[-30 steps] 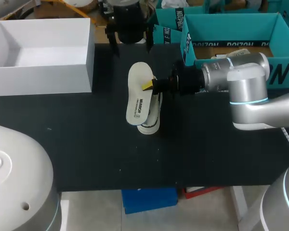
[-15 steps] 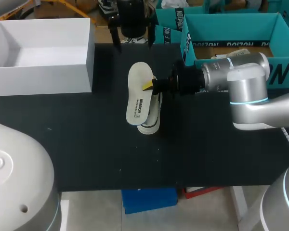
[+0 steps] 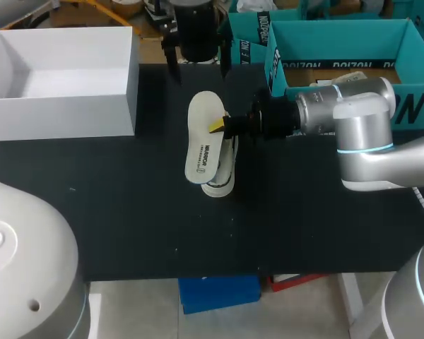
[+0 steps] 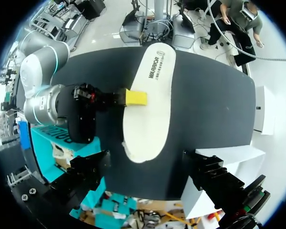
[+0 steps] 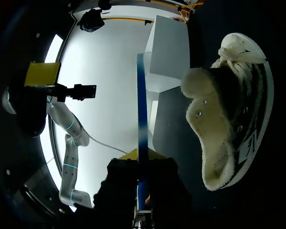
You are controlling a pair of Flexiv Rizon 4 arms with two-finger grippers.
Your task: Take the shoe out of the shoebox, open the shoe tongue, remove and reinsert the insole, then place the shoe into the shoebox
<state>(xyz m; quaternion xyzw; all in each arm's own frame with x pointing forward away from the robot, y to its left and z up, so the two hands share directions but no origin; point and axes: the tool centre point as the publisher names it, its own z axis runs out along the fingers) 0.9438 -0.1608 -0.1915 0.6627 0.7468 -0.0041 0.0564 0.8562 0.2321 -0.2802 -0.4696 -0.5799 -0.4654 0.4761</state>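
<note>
Holding the insole (image 3: pixel 203 145) out of the shoe (image 5: pixel 229 124), flat and printed face up, just above the shoe and covering most of it from overhead. Pinching the insole's long edge in the right gripper (image 3: pixel 219 126), one yellow tip showing on the upper face and the other finger hidden underneath. Reaching in level from the shoe's right-arm side.

Judging the removal half of the insole step done and the reinserting not yet begun. Probably holding the insole level over the opening to line it up for sliding back in.

Leaving the shoe upright on its sole, fleecy lining and open collar facing up toward the insole, laces bunched at the toe end.

Hovering the left gripper (image 3: pixel 197 65) past the shoe's far end, well apart from it, fingers spread wide around nothing and looking down on the insole. Likely waiting there to steady the shoe.

Resting the shoe on a black table (image 3: pixel 127 212).

Keeping the white shoebox (image 3: pixel 63 116) well off to the shoe's left-arm side, open-topped with nothing showing inside, presumably for the final step.

Showing a teal box (image 3: pixel 339 34) beyond the shoe on the right-arm side.
</note>
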